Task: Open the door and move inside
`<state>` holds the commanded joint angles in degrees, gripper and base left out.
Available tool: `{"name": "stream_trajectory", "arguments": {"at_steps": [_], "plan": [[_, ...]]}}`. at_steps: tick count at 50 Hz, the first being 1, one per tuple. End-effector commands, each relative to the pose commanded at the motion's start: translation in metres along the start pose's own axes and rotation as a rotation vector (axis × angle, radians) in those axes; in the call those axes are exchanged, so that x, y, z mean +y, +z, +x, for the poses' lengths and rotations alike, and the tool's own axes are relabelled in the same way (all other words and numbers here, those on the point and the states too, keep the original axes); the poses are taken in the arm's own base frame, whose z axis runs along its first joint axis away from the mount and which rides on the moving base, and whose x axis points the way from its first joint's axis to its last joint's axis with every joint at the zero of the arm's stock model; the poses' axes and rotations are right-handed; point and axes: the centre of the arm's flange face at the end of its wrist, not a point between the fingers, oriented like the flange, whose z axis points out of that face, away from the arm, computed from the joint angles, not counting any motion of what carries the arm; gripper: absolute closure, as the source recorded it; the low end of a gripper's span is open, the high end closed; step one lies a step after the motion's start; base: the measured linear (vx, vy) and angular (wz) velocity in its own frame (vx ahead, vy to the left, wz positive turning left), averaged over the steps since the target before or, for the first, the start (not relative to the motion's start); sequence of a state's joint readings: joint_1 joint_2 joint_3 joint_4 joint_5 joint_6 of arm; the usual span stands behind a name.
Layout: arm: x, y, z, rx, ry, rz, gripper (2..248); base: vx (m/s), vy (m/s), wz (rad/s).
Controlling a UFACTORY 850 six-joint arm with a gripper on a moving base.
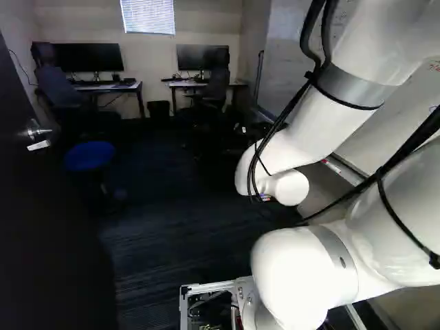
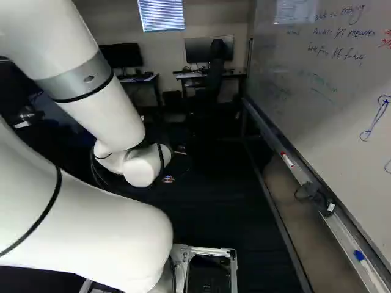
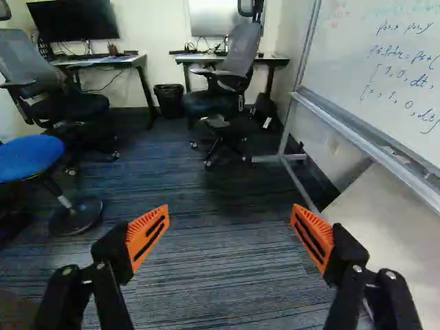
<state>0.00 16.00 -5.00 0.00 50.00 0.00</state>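
With tool (image 3: 230,210) released and empty, and door (image 1: 55,227) apparently open at the left of the left base view, judge entry in hand and drive ahead between blue stool (image 3: 29,158) and whiteboard (image 2: 324,104).

"What's the arm (image 1: 309,130) like?"
"Glossy white, grey bands (image 1: 350,86), black cables (image 1: 412,144) strapped along it at the left base view's right."
"And the tool (image 3: 230,227)?"
"Black, with ribbed, slotted orange pads (image 3: 146,234), small silvery screws (image 3: 67,271)."

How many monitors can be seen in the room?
2. One monitor stands on the left desk in the left base view, the other monitor on the right desk, partly behind a chair. More may be hidden.
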Motion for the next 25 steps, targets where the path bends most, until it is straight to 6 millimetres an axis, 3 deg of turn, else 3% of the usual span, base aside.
{"name": "stream_trajectory", "arguments": {"at_steps": [25], "plan": [[0.0, 0.0, 0.0, 0.0, 0.0, 0.0, 3, 0.194, 0.007, -0.013]]}}
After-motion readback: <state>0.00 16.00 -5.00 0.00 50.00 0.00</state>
